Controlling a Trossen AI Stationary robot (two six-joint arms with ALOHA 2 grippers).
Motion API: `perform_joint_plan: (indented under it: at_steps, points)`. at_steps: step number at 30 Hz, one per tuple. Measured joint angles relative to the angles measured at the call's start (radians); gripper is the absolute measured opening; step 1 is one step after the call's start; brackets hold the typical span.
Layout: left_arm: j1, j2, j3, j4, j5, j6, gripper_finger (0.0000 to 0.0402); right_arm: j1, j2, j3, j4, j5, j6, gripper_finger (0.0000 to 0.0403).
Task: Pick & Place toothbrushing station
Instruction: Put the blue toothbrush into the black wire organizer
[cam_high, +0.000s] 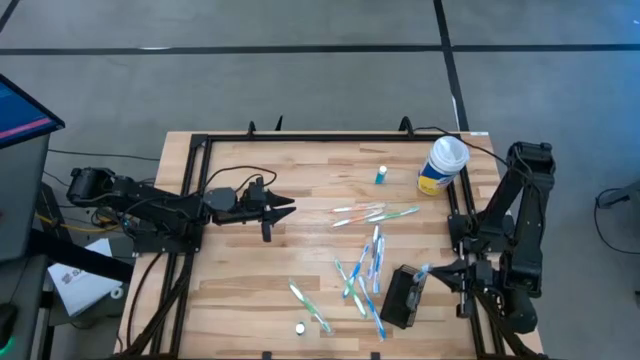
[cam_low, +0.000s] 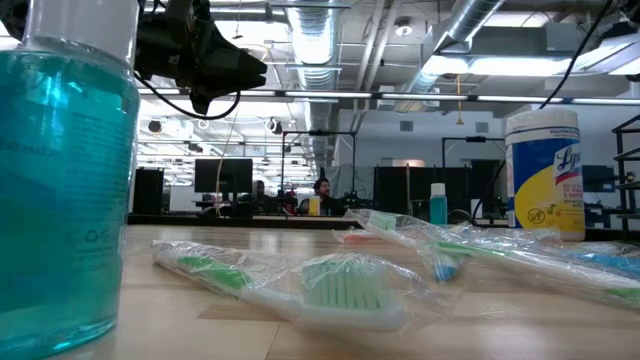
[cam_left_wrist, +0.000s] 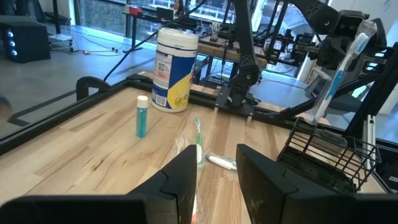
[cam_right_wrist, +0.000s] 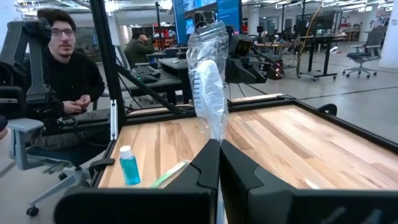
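Right gripper (cam_high: 428, 270) clenched on a wrapped toothbrush (cam_right_wrist: 208, 87), held upright just beside the toothbrushing station (cam_high: 402, 297), which sits near the table's (cam_high: 240, 300) right front edge. Station looks light, stiff, open wire mesh; best taken by a rim wall. Farther off, left gripper (cam_high: 287, 209) hovers over the table's left half, fingers parted, empty.

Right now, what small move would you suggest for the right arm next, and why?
Probably lower it toward the black holder: the right gripper is shut on a wrapped toothbrush held upright, beside the holder, while the left gripper waits open over mid-table.
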Motion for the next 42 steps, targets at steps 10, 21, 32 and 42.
perform_joint_plan:
  at_steps: [10, 21, 32, 42]
  points:
    - [0.0, 0.0, 0.0, 0.0, 0.0, 0.0, 0.0108, 0.001, 0.014, 0.0, -0.053, 0.0, 0.076, 0.0]
    - [0.0, 0.0, 0.0, 0.0, 0.0, 0.0, 0.0108, 0.006, 0.014, -0.087, -0.091, 0.0, 0.257, 0.0]
    - [0.0, 0.0, 0.0, 0.0, 0.0, 0.0, 0.0108, 0.039, 0.014, -0.14, -0.052, 0.0, 0.301, 0.0]
    - [0.0, 0.0, 0.0, 0.0, 0.0, 0.0, 0.0108, 0.04, 0.014, -0.213, 0.045, 0.0, 0.302, 0.0]
